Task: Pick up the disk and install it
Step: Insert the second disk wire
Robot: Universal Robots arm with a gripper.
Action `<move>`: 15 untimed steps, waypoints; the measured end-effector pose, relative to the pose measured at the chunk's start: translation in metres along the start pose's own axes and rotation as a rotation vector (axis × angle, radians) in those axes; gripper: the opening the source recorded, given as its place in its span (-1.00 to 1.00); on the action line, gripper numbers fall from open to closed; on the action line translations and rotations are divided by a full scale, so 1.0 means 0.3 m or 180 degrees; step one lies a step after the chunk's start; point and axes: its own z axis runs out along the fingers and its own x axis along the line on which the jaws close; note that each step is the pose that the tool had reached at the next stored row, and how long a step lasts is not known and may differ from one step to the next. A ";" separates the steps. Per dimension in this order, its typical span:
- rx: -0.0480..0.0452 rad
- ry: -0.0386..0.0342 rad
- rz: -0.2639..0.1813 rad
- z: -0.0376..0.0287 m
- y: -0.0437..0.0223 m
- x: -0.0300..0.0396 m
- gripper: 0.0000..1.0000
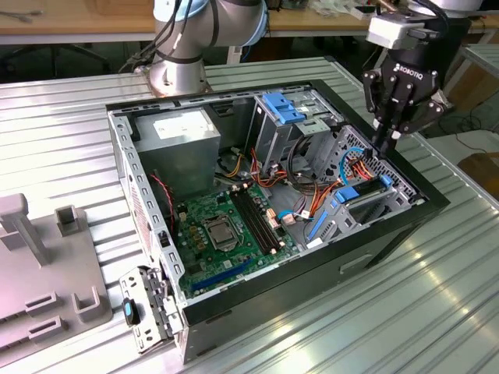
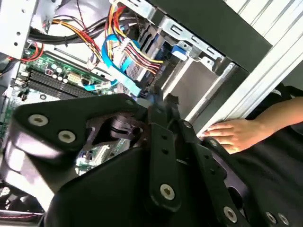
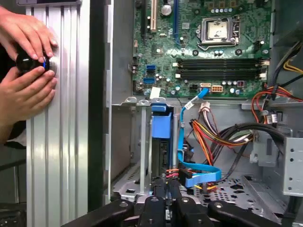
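Observation:
The disk [image 1: 362, 192] sits in the drive bay at the corner of the open computer case [image 1: 148, 226] on the exterior view's right. It is dark, with bright blue rails. In the first wrist view the disk [image 3: 162, 130] stands on edge between metal bay walls, right in front of the fingertips. My black gripper [image 1: 387, 142] hangs over the bay's far end with its fingers drawn together to a point and nothing visible between them. In the wrist views the gripper [image 3: 164, 187] [image 2: 161, 101] points down into the bay. I cannot tell whether the tips touch the disk.
Bundled orange, red and blue cables [image 3: 208, 137] lie beside the bay. The green motherboard [image 1: 222, 226] covers the case floor, with a grey power supply [image 1: 183, 132] and a pale blue bracket [image 1: 282, 109] behind. A person's hands [image 3: 26, 61] hold a black knob on the ribbed table outside the case.

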 end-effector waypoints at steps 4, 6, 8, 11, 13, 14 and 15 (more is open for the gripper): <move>0.0000 0.0007 0.0001 0.022 0.006 -0.059 -0.13; -0.0001 0.0022 0.0000 0.025 0.006 -0.087 -0.13; -0.0002 0.0101 -0.0003 0.029 0.006 -0.110 -0.13; -0.0004 0.0267 -0.0009 0.030 0.006 -0.115 -0.13; -0.0006 0.0336 -0.0011 0.033 0.006 -0.122 -0.13; -0.0006 0.0343 -0.0011 0.038 0.006 -0.127 -0.13; -0.0006 0.0344 -0.0011 0.045 0.006 -0.130 -0.13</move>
